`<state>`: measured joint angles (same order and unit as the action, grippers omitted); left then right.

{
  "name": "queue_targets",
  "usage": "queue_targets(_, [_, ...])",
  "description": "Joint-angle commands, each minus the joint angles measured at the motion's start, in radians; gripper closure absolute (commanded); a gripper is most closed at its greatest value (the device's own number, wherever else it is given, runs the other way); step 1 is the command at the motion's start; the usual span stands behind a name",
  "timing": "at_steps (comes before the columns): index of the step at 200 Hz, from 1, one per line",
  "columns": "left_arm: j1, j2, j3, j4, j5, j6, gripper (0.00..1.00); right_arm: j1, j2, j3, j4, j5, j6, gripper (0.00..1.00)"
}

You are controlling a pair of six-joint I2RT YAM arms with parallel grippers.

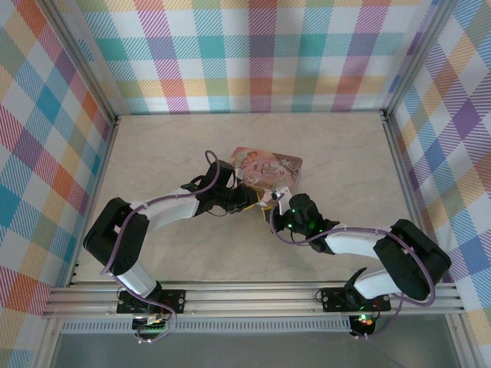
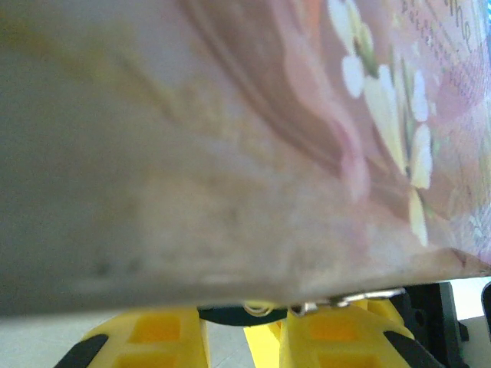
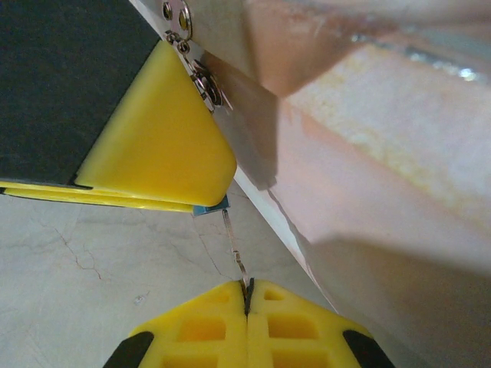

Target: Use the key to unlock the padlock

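Observation:
A sliver of the teal-blue padlock (image 3: 212, 207) pokes out from under the left gripper's yellow finger (image 3: 161, 130). In the left wrist view the padlock (image 2: 230, 316) is a dark band between the fingers of my left gripper (image 2: 244, 330), which is shut on it right below the tin's edge. The thin grey key (image 3: 236, 253) runs from the padlock's underside down into my right gripper (image 3: 247, 295), which is shut on its bow. From above, the left gripper (image 1: 257, 198) and right gripper (image 1: 278, 207) meet tip to tip at the tin's near edge.
The pink illustrated tin (image 1: 268, 167) lies at mid-table, touching both grippers, and looms close in both wrist views (image 2: 253, 138) (image 3: 383, 176). Its silvery hasp (image 3: 201, 80) sits against the left finger. Plaid walls enclose the marble tabletop (image 1: 153, 153) on three sides.

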<state>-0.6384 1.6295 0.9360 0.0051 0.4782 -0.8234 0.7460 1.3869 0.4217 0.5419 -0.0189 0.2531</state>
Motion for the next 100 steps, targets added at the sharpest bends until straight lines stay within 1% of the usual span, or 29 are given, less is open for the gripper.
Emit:
queue_targets(1, [-0.023, -0.006, 0.039, 0.029, 0.041, -0.026, 0.89, 0.005, -0.022, 0.003, 0.073, -0.020, 0.005, 0.98])
queue_targets(100, [-0.024, 0.000, 0.040, 0.028, 0.036, -0.025, 0.89, 0.007, -0.030, 0.000, 0.055, -0.025, 0.007, 0.99])
